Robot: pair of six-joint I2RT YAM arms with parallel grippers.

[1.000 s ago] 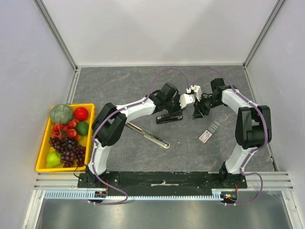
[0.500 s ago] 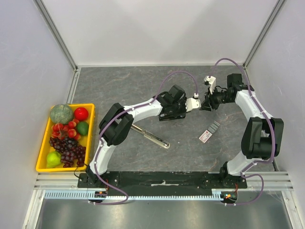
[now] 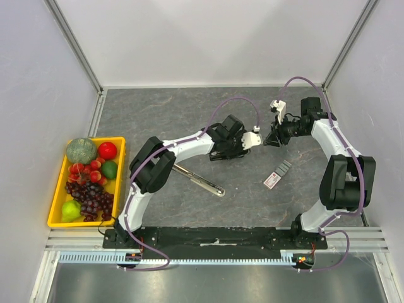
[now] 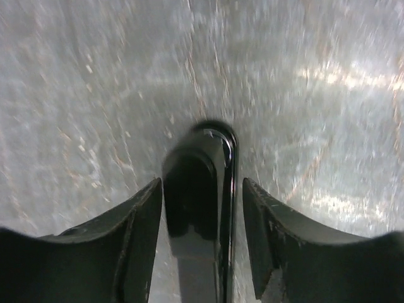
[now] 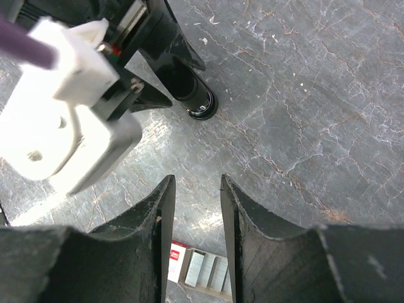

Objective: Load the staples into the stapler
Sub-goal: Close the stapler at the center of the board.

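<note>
Staples box (image 3: 271,181) flat on the table (image 3: 158,120), grey strips (image 3: 285,166) just beside it, well apart from the black stapler (image 4: 196,227) nearer the left arm. Left gripper (image 4: 202,183) open astride the stapler, one finger against it, a slim gap at the other. Right gripper (image 5: 196,183) above the table beyond the box, narrowly open, empty. Yellow fruit tray (image 3: 69,224) at the far left edge.
</note>
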